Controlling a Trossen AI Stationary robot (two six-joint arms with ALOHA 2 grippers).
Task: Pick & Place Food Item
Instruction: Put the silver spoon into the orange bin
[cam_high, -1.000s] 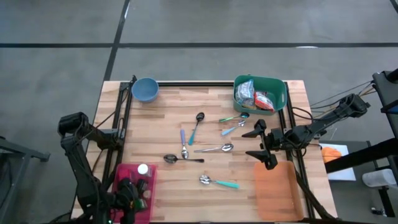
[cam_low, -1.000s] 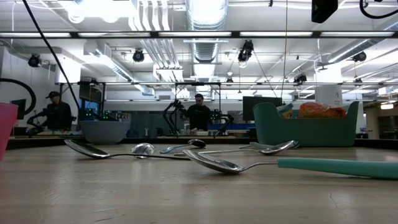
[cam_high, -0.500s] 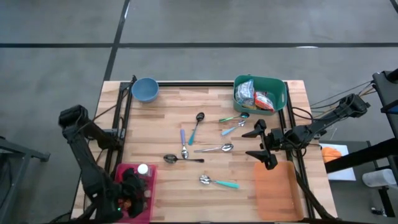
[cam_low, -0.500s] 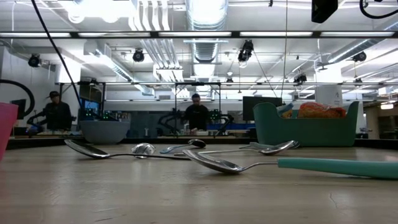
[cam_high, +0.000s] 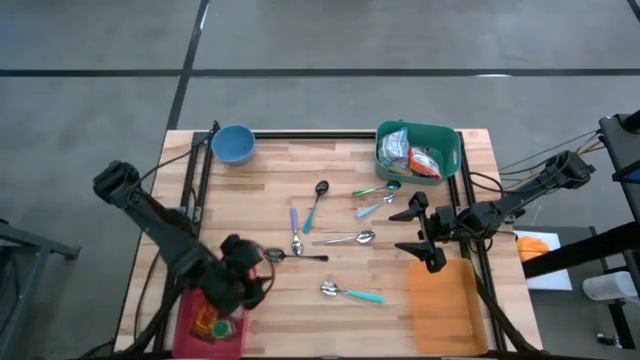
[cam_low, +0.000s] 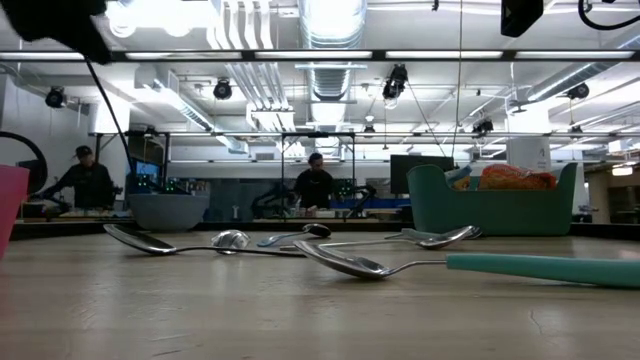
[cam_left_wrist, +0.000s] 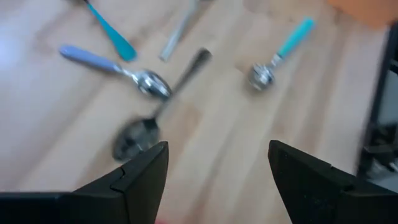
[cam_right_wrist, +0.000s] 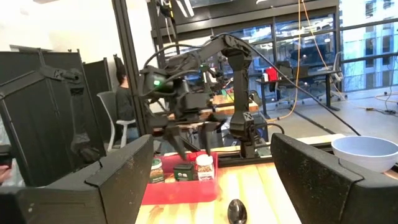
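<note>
Wooden table (cam_high: 260, 190) strewn with spoons: left hand (cam_high: 243, 280), fingers spread and empty, hovers beside the pink bin (cam_high: 205, 325) of food items; right hand (cam_high: 418, 232) waits open near the green basket (cam_high: 447, 140).

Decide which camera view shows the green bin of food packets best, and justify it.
The high view: the green bin is seen from above with its packets visible inside. The low view shows only its side and packet tops; neither wrist view shows it.

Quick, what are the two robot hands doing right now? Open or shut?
Left gripper: open, holding nothing, above the table near the pink bin.
Right gripper: open, holding nothing, waiting by the orange mat.
</note>
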